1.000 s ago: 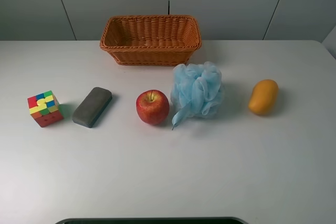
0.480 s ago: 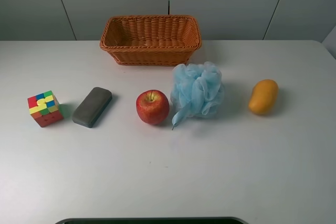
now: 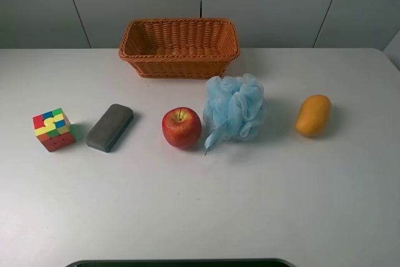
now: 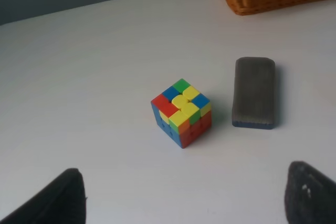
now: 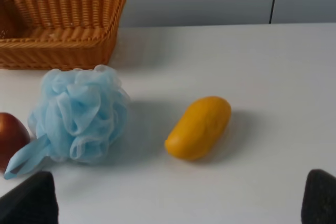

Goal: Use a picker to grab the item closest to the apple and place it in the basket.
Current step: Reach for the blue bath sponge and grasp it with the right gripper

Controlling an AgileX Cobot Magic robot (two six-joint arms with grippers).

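Observation:
A red apple [image 3: 182, 127] sits mid-table. A light blue bath puff [image 3: 235, 107] lies right beside it, its ribbon nearly touching the apple. An empty wicker basket [image 3: 181, 65] stands behind them. Neither gripper shows in the exterior view. My left gripper [image 4: 181, 203] is open, its dark fingertips [image 4: 52, 198] wide apart above the table. My right gripper [image 5: 176, 203] is open too, with fingertips [image 5: 320, 198] at the frame's corners. The right wrist view shows the puff [image 5: 79, 114], the apple's edge [image 5: 10, 137] and the basket [image 5: 58, 45].
A grey block [image 3: 110, 127] and a multicoloured cube [image 3: 53, 129] lie left of the apple; both show in the left wrist view, block [image 4: 254, 92] and cube [image 4: 181, 111]. A yellow mango [image 3: 313, 115] lies right of the puff, also in the right wrist view [image 5: 199, 128].

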